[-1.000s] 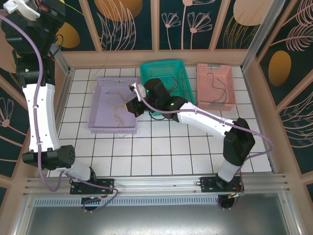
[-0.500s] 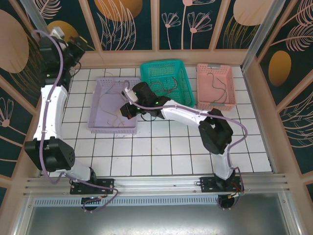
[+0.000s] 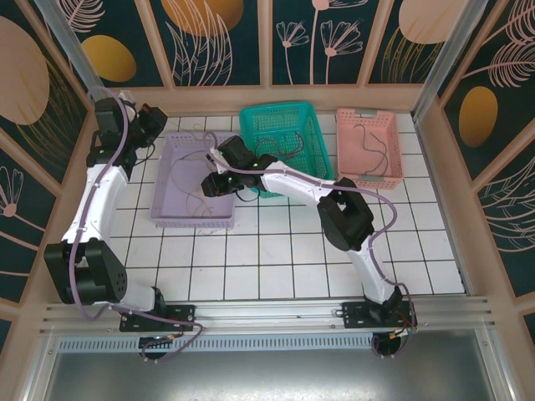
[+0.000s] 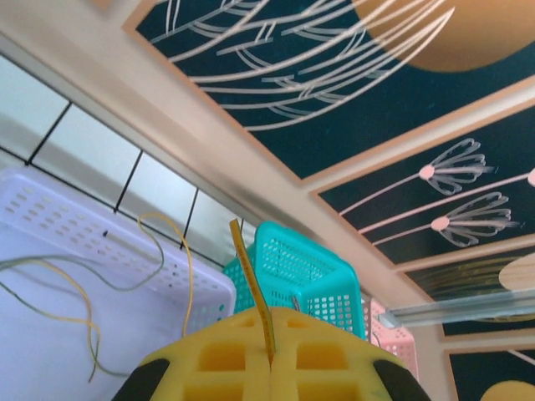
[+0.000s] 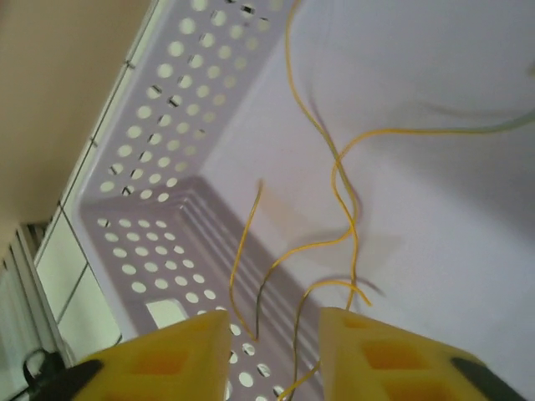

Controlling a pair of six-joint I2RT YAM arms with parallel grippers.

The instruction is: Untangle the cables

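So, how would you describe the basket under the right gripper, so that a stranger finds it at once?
On the white tiled table, three baskets stand in a row along the far wall. The lilac basket is the leftmost one, under the open right gripper. Unlike the deeper teal basket and the small pink basket, it is wide, shallow and holds thin yellow cables.

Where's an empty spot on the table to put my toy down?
The white tiles in front of the lilac basket, between the left arm and right arm, are bare. So are the tiles before the pink basket. The lilac basket is crowded: cables lie inside and the right claw hangs over them.
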